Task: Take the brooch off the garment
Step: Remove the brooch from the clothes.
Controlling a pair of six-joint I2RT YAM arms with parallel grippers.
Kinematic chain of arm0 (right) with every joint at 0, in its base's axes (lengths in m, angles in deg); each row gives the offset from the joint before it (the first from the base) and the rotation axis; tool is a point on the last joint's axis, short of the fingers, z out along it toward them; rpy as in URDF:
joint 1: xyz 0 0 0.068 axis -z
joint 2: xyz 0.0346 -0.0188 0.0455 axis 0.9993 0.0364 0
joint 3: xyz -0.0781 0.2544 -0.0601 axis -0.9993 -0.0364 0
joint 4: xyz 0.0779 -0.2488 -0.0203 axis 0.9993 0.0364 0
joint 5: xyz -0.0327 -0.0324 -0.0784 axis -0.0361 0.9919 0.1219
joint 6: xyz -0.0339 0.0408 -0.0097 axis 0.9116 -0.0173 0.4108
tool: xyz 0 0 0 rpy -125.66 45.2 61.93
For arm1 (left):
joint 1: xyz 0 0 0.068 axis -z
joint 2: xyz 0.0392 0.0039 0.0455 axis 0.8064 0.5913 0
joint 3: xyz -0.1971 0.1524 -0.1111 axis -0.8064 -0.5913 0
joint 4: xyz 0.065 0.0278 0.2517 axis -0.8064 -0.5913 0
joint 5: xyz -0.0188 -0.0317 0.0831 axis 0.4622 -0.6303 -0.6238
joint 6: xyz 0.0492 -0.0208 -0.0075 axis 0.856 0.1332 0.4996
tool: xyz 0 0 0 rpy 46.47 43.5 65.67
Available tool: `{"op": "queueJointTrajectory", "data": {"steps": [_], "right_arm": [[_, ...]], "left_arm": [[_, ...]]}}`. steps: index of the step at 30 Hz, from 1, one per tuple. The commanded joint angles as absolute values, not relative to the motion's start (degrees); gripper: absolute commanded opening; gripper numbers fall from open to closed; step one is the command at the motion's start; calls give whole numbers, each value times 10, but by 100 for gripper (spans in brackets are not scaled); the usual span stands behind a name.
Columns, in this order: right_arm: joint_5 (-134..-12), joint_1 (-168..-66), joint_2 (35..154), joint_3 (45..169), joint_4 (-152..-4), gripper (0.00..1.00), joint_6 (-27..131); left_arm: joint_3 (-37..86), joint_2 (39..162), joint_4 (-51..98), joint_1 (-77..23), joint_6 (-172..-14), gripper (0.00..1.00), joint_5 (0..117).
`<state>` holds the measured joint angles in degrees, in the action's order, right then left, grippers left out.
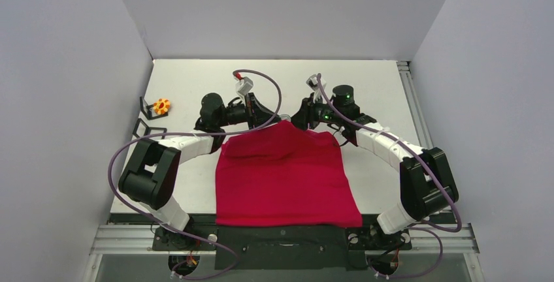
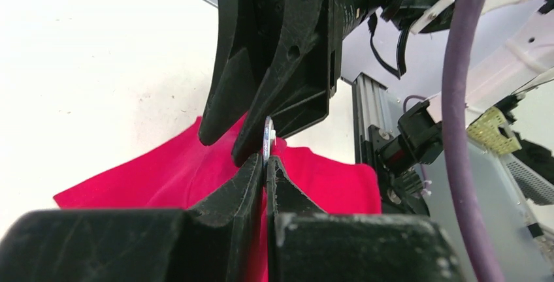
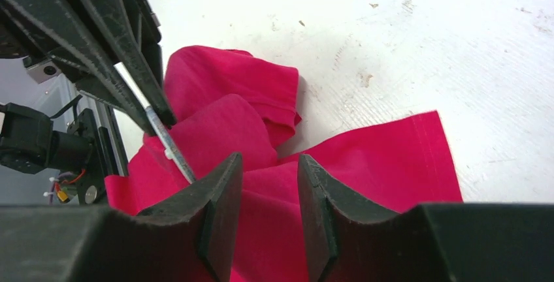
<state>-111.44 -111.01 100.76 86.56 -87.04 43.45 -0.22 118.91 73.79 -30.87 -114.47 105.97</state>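
The bright red T-shirt (image 1: 284,177) lies flat on the white table, and its far edge is bunched and lifted where both grippers meet. My left gripper (image 1: 273,120) is shut on the brooch (image 2: 266,140), a thin silver disc seen edge-on just above the cloth. The brooch also shows in the right wrist view (image 3: 168,141), pinched by the left fingers (image 3: 140,79). My right gripper (image 3: 269,161) is open, with a fold of the red shirt (image 3: 366,164) between and below its jaws. In the top view the right gripper (image 1: 298,119) faces the left one closely.
A small orange flower-shaped piece (image 1: 161,106) and black angled stands (image 1: 149,127) sit at the table's far left. Grey walls enclose the table on three sides. A metal rail (image 1: 408,93) runs along the right edge.
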Motion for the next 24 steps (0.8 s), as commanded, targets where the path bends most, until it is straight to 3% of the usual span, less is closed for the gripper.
{"op": "queueJointTrajectory", "data": {"steps": [1, 11, 13, 18, 21, 24], "right_arm": [[-1150, -1118, 990, 862, -914, 33, 443], [-1163, -1113, 965, 899, -763, 32, 570], [-1160, -1110, 963, 919, -717, 33, 598], [-1161, -1103, 974, 960, -616, 36, 614], [-1177, -1096, 988, 971, -622, 40, 518], [-1194, -1093, 1000, 964, -719, 46, 344]], "left_arm": [[-1, 1197, 825, -317, -1209, 0, 1058], [5, 1178, 758, -318, -1137, 0, 1062], [12, 1157, 691, -314, -1051, 0, 1064], [47, 1095, 410, -307, -668, 0, 1039], [50, 1052, 319, -302, -505, 0, 996], [10, 994, 312, -280, -346, 0, 958]]}}
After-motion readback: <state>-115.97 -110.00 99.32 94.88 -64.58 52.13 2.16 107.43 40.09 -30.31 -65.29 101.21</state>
